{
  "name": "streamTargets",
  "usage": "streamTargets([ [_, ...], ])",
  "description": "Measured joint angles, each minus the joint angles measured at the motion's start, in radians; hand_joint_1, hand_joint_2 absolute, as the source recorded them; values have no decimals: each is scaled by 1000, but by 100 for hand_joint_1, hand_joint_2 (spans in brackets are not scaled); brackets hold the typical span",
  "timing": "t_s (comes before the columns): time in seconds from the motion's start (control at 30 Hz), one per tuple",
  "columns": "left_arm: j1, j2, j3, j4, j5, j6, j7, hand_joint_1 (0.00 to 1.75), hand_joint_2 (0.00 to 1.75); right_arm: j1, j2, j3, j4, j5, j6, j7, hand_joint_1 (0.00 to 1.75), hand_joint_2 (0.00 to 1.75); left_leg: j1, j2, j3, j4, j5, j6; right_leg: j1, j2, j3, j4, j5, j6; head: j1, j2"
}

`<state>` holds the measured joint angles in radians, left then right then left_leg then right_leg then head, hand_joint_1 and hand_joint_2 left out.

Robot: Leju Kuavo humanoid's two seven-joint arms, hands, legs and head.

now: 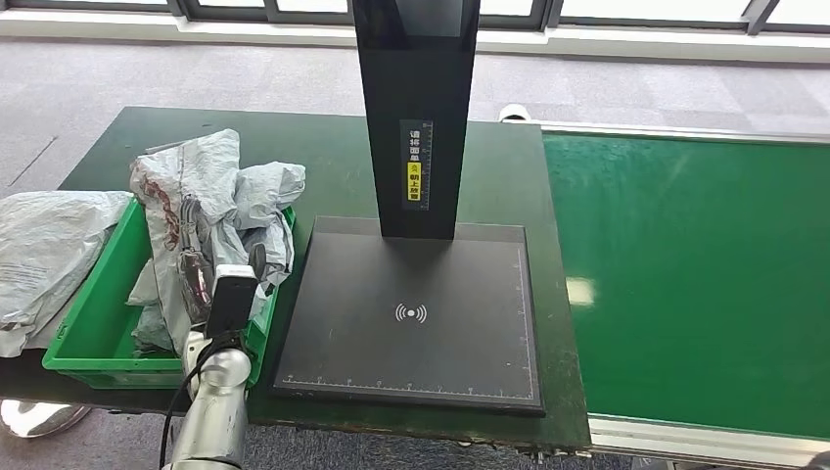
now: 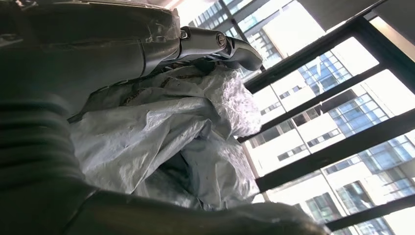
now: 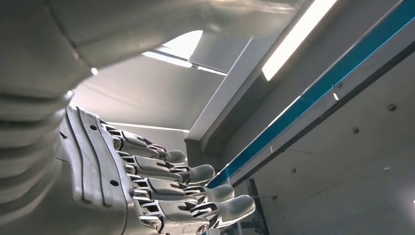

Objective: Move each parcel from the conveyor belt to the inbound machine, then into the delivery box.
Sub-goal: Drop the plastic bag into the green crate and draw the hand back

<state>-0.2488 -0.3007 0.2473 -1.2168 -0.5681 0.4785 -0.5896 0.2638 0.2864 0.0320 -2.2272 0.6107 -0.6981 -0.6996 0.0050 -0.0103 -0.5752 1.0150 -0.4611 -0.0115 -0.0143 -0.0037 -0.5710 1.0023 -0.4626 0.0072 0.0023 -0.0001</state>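
Left hand (image 1: 201,279) fingers open at one grey parcel (image 1: 210,186) over one green box (image 1: 93,328); right hand (image 3: 147,191) fingers apart.

You are looking at a dark green tabletop (image 1: 323,157) standing on a grey carpeted floor (image 1: 88,83). Along the far wall runs a pale sill (image 1: 626,44) under dark-framed windows (image 1: 548,12), and daylight falls across the carpet. From the left wrist view you see tall window panes behind black bars (image 2: 342,142), with bright office buildings (image 2: 313,122) outside. The right wrist view shows you a grey ceiling (image 3: 161,98) with a long lit light strip (image 3: 298,39).
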Motion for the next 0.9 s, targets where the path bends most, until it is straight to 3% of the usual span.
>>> streamTargets([
  [0.23,54,-5,-56,-75,145,-43,-36,0,0,-2,-7,0,9,-7,0,0,0,0,0,1,-2,0,0,0,0,1,-2,0,0,0,0,0],
  [0.43,178,1,-102,-258,253,-67,-49,0,0,0,-14,4,20,-25,0,-1,0,0,0,3,-2,0,-1,0,0,3,-3,0,-1,0,0,0],
  [0.6,258,3,-138,-385,242,22,-21,0,0,-8,-31,12,51,-35,0,-1,0,0,0,3,-2,0,-3,0,0,2,-2,0,-2,0,0,0],
  [0.77,302,3,-139,-439,213,182,-26,0,0,-26,-42,17,94,-39,1,-1,0,0,0,3,-2,0,-3,0,0,2,-2,0,-2,0,0,0],
  [0.9,324,2,-144,-474,213,214,-28,0,0,-41,-46,26,119,-35,1,-1,0,0,0,3,-2,0,-2,0,0,2,-2,0,-2,0,0,0],
])
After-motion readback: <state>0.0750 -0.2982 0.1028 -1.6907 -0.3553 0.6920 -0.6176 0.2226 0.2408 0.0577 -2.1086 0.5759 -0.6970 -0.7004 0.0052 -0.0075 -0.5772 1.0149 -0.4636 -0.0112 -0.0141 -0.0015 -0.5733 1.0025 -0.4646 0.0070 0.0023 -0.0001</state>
